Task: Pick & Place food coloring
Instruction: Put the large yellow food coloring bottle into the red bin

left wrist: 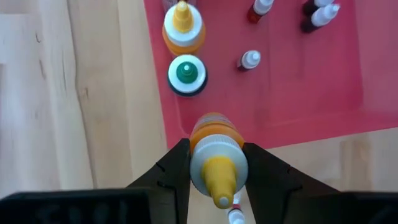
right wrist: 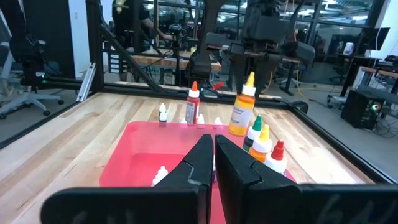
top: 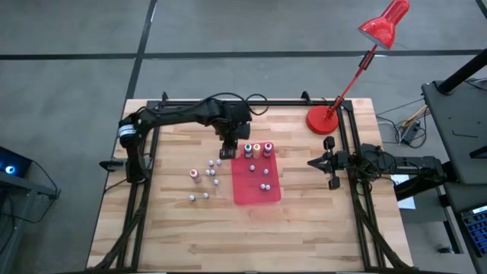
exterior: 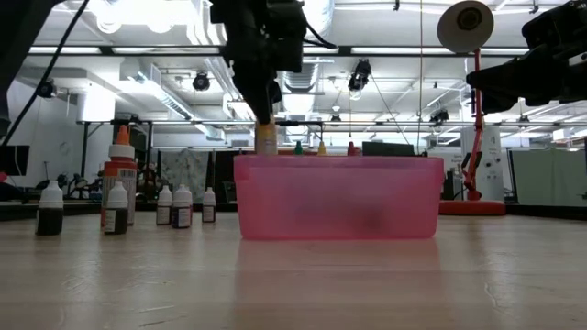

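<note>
Left gripper point(left wrist: 214, 171): fingers clamped on an orange food coloring bottle point(left wrist: 214, 158) with yellow nozzle, held upright in the air over the 10 o'clock corner of the red tray point(top: 268, 195).
In tray, along its 12 o'clock edge: green-capped bottle point(top: 248, 148), yellow-capped bottle point(top: 257, 148), red-capped bottle point(top: 268, 148); several tiny white-capped bottles nearby.
On the wooden table point(top: 183, 236), at the tray's 9 o'clock: scattered small bottles point(top: 205, 179).
Right gripper point(right wrist: 213, 163): fingers together, holding nothing, at the table's 3 o'clock edge.
Red desk lamp point(top: 326, 119): table's 1 o'clock corner.
</note>
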You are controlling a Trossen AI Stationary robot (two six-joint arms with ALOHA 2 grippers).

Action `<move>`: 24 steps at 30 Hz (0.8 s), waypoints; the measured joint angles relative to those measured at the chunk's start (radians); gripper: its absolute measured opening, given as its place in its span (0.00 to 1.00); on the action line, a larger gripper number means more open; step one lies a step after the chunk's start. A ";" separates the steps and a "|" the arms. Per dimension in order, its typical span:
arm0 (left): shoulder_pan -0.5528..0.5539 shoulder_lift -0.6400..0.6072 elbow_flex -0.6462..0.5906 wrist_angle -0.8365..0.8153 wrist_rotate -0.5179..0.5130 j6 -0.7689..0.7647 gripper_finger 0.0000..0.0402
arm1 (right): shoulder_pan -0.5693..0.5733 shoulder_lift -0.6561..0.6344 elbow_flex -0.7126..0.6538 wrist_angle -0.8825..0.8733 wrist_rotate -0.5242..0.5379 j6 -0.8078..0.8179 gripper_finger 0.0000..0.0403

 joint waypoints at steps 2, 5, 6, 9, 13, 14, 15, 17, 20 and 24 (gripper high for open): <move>-0.002 0.011 -0.001 0.002 -0.019 0.011 0.25 | 0.000 0.000 0.000 0.000 0.000 0.000 0.02; -0.001 0.024 -0.001 0.008 -0.042 0.011 0.25 | 0.000 0.000 0.000 0.000 0.000 0.000 0.02; -0.001 0.027 -0.001 0.011 -0.046 0.011 0.25 | 0.000 0.000 0.000 0.000 0.000 0.000 0.02; -0.003 0.038 -0.005 0.014 -0.046 0.014 0.25 | 0.000 0.000 0.000 0.000 0.000 0.001 0.02; -0.003 0.043 -0.008 0.028 -0.046 0.020 0.25 | 0.000 0.000 0.000 0.000 0.000 0.001 0.02; -0.003 0.043 -0.008 0.039 -0.046 0.021 0.25 | 0.000 0.000 0.000 0.000 0.000 0.000 0.02; -0.004 0.043 -0.008 0.054 -0.046 0.021 0.25 | 0.000 0.000 0.000 0.000 0.000 0.000 0.02; -0.004 0.043 -0.008 0.064 -0.046 0.024 0.25 | 0.000 0.000 0.000 0.000 0.000 0.002 0.02; -0.004 0.043 -0.008 0.070 -0.046 0.028 0.25 | 0.000 0.000 0.000 0.000 0.000 0.001 0.02; -0.004 0.043 -0.008 0.071 -0.045 0.028 0.25 | 0.000 0.000 0.000 0.000 0.000 0.000 0.02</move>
